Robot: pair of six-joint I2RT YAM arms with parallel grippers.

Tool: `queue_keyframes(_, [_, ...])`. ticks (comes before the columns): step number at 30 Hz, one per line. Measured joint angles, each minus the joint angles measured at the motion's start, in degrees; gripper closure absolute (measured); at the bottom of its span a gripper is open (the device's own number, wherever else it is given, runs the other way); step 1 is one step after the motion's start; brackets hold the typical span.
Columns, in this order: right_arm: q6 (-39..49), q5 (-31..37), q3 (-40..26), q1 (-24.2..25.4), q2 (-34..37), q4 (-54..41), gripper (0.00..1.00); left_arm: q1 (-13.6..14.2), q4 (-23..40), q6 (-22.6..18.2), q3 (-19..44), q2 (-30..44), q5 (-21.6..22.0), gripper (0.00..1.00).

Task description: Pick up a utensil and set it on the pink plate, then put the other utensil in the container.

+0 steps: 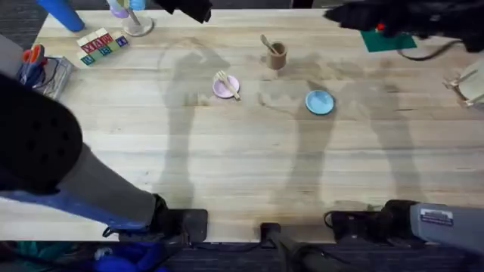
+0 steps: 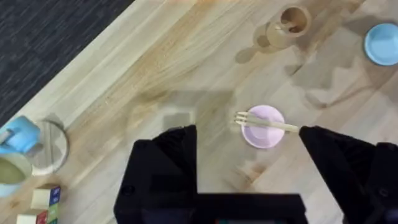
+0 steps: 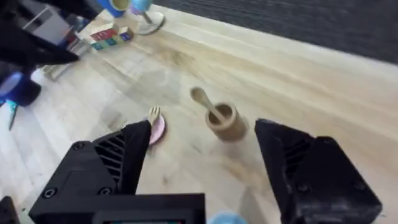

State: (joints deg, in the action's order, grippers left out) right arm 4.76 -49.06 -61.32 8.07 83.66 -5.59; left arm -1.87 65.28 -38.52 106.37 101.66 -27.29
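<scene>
The fork point(image 1: 228, 84) lies across the pink plate point(image 1: 222, 89) near the middle of the desk point(image 1: 242, 166), its tines past the rim. The spoon point(image 1: 268, 43) stands tilted in the brown container point(image 1: 277, 56) — bowl end up. A light blue plate point(image 1: 319, 101) sits apart. The left tool point(image 2: 249, 165) and the right tool point(image 3: 202, 162) are both spread wide, holding nothing.

Light wood plank surface point(image 1: 249, 166). Directly on it: pink plate point(image 1: 224, 88) left of centre, brown container point(image 1: 277, 56) behind and to its right, light blue plate point(image 1: 319, 101) further right. Far left corner: coloured blocks point(image 1: 100, 45), a round stand base point(image 1: 138, 27). Green mat point(image 1: 386, 41) at far right.
</scene>
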Motion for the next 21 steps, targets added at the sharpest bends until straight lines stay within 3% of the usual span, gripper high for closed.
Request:
queue_keyframes(8, [4.32, 3.51, 0.00, 8.52, -11.81, -17.51, 0.006, 0.01, 2.97, 1.95, 0.00, -5.41, 0.17, 0.005])
queue_keyframes(21, [8.64, 19.20, 0.00, 9.36, -21.99, -37.39, 0.006, 0.02, 6.59, 3.45, 0.02, -7.66, 0.37, 0.005])
